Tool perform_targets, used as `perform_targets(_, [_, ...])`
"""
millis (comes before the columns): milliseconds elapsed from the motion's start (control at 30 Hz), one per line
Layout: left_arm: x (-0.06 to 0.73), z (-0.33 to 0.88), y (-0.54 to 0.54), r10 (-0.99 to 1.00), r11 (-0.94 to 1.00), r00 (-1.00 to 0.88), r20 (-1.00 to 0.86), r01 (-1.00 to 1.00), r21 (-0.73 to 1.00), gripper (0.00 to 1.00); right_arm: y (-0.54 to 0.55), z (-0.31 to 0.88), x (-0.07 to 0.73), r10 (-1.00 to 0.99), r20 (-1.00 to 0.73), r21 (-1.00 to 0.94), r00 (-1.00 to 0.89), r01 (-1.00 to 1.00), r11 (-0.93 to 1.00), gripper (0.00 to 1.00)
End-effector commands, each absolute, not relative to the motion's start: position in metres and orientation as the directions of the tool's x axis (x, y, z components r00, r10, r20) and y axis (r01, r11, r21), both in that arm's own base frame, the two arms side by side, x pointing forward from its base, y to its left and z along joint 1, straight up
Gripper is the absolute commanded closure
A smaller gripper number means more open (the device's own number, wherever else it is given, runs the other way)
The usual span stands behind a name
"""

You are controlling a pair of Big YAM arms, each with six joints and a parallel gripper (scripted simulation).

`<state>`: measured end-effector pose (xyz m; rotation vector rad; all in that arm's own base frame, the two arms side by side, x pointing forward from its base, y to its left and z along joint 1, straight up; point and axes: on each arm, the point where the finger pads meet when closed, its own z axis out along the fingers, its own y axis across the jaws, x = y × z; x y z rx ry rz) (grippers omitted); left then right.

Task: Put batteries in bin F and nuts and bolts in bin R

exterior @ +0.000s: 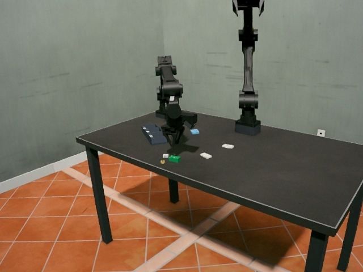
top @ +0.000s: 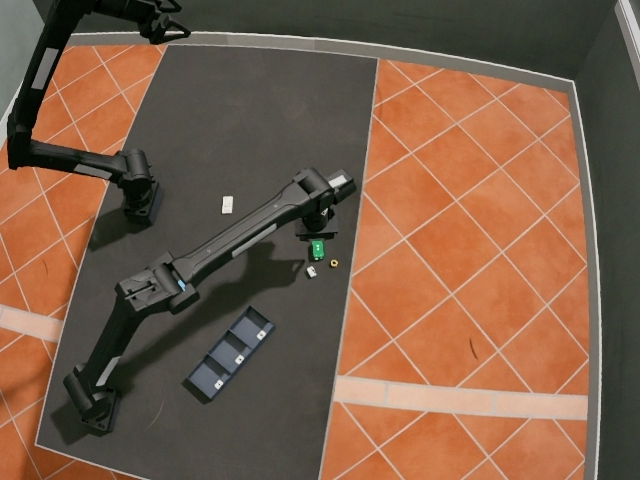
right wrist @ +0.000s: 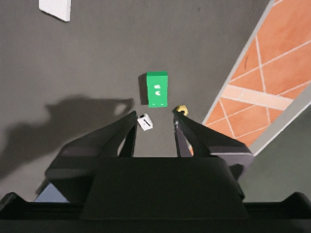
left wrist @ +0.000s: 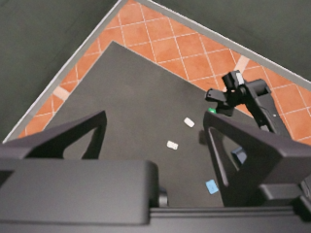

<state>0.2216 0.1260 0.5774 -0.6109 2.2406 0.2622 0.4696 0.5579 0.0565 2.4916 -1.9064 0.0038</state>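
A yellow hex nut, a green block with white marks and a small white block with a dark mark lie close together. My right gripper is partly open and empty above the table beside them. The arm hides its fingertips in the top view. The three-compartment bin unit stands on the table; its white tags are too small to read. No contents show. My left gripper is wide open and empty, high up.
One white flat piece lies between the arms. Another white piece is hidden under the right arm in the top view. A blue piece lies beneath the right arm. The table edge is near the nut.
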Motion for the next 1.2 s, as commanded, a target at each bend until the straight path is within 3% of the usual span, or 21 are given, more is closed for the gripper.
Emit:
perform_targets(0, [0.211, 0.603, 0.121, -0.316, 0.866, -0.547, -0.775, -0.5, 0.0, 0.0, 0.558, 0.082, 0.478, -0.955, -0.03, -0.041, 0.294, -0.955, -0.293, 0.6])
perform_targets(1167, [0.211, 0.603, 0.121, -0.316, 0.866, -0.547, -0.775, -0.5, 0.0, 0.0, 0.573, 0.073, 0.475, -0.956, -0.019, -0.027, 0.292, -0.956, -0.291, 0.6])
